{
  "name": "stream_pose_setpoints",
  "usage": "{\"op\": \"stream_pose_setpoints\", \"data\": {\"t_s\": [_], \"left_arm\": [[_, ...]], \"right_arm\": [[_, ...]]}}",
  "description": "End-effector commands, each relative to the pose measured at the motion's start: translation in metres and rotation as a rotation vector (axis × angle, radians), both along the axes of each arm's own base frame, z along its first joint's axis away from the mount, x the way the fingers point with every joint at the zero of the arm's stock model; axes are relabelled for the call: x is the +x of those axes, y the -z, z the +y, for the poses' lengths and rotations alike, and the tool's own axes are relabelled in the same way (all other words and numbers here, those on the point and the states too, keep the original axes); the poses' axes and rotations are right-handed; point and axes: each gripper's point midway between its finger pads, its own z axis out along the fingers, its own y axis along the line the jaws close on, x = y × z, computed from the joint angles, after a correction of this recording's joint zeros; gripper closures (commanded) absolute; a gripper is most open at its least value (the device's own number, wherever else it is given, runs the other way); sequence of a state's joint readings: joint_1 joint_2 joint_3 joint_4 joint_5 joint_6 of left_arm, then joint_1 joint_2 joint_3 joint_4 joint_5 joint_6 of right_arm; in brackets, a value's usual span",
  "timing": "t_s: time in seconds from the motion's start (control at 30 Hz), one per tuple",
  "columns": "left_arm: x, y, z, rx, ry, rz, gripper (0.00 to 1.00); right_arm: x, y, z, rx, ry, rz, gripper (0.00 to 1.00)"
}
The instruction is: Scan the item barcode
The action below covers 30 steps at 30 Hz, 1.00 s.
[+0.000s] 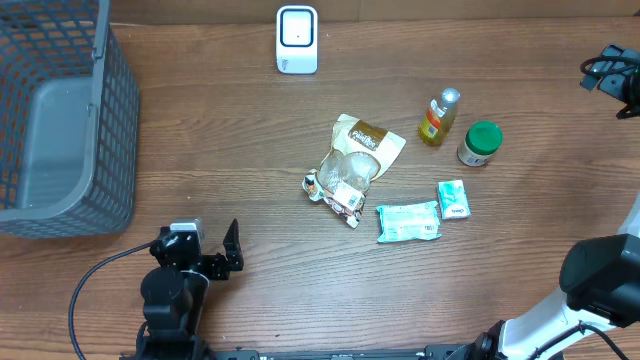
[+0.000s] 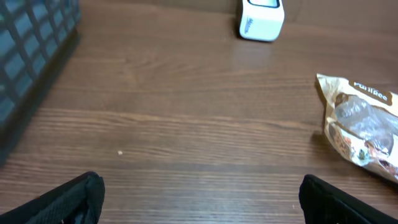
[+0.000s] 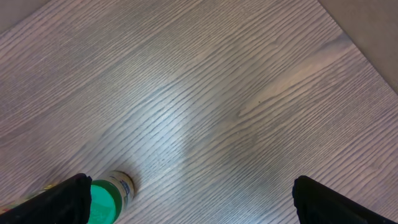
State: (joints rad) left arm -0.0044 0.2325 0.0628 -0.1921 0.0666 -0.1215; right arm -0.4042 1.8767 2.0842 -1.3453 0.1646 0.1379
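Grey mesh forms the basket [image 1: 62,110] at the far left of the wooden bench [image 1: 200,150], its tall walls standing against the left edge.

In front of it, near the front edge, the left end effector [image 2: 202,208] hovers with its two black fingers [image 2: 68,199] spread wide and nothing between them. Its camera looks out across bare wood toward the back of the bench.

At the back, left of centre, a white scanner [image 1: 297,40] stands upright with its dark-rimmed window facing up.

The goods to be scanned lie to the right of centre, all on the wood and none gripped. A crumpled tan and clear snack bag [image 1: 352,160] lies flat in the middle. Just right of its lower end is a teal packet [image 1: 408,221], and a smaller teal packet [image 1: 453,199] lies close beside that one at its upper right. Behind them, a small bottle of yellow liquid [image 1: 438,117] with a silver cap stands tilted in the overhead view, next to a jar with a green lid [image 1: 479,144]. Whether the two touch cannot be told.

At the far right, the right end effector [image 3: 193,208] hangs above the wood with its fingers [image 3: 62,199] set wide and empty. The green-lidded jar sits by its left finger in the wrist view.
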Motion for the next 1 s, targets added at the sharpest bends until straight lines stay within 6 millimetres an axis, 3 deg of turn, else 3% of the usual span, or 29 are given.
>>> {"op": "stream_pose_setpoints", "data": {"t_s": [0.0, 0.43, 0.6, 0.97], "left_arm": [[0.0, -0.003, 0.007, 0.055, -0.021, -0.029, 0.0], [0.0, -0.029, 0.008, 0.115, -0.014, -0.147, 0.01], [-0.003, -0.048, 0.008, 0.115, -0.019, -0.23, 0.0], [-0.003, -0.049, 0.009, 0.133, -0.02, -0.238, 0.01]], "right_arm": [[0.0, -0.006, -0.002, -0.012, 0.008, -0.017, 0.0], [0.0, -0.006, -0.002, -0.012, 0.008, -0.017, 0.0], [0.0, -0.006, -0.002, -0.012, 0.008, -0.017, 0.0], [0.0, -0.006, -0.002, -0.012, 0.008, -0.017, 0.0]]}}
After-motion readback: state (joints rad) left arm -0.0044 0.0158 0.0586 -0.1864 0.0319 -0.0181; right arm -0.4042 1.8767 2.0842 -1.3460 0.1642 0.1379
